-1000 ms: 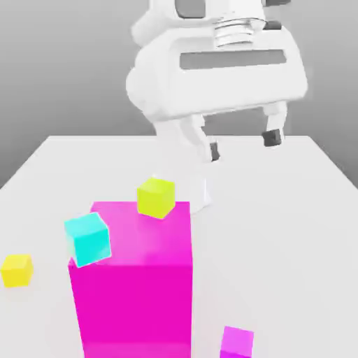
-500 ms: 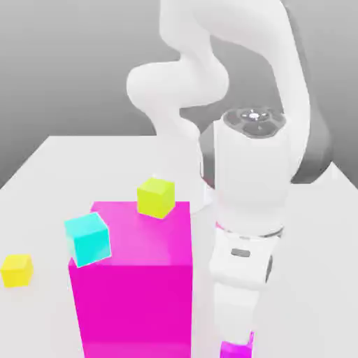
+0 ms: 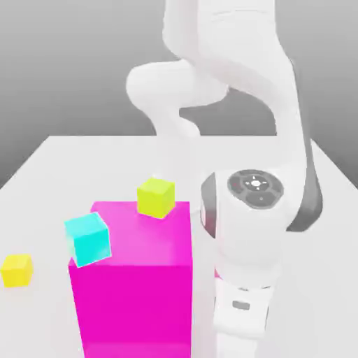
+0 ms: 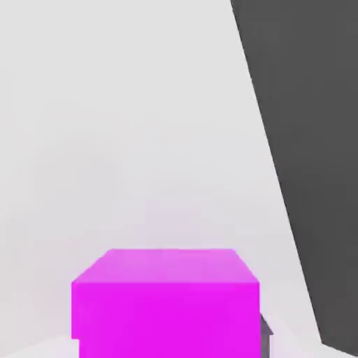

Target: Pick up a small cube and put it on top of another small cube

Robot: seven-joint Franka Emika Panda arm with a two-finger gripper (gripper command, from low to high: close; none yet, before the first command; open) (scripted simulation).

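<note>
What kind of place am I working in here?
Likely a simulated tabletop test scene: a plain pale table, flat-coloured cubes and a big magenta block, with a featureless grey backdrop.

A grey backdrop [image 3: 63,63] spans twelve o'clock, darkening down towards the smooth, pale, evenly lit surface [image 3: 308,231].

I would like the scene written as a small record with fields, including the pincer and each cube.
pincer: closed, apparently on the purple cube
cyan cube: on the large magenta block, at its edge
yellow-green cube: on the same block
yellow cube: on the table, toward the exterior view's left
stacking: not done
</note>
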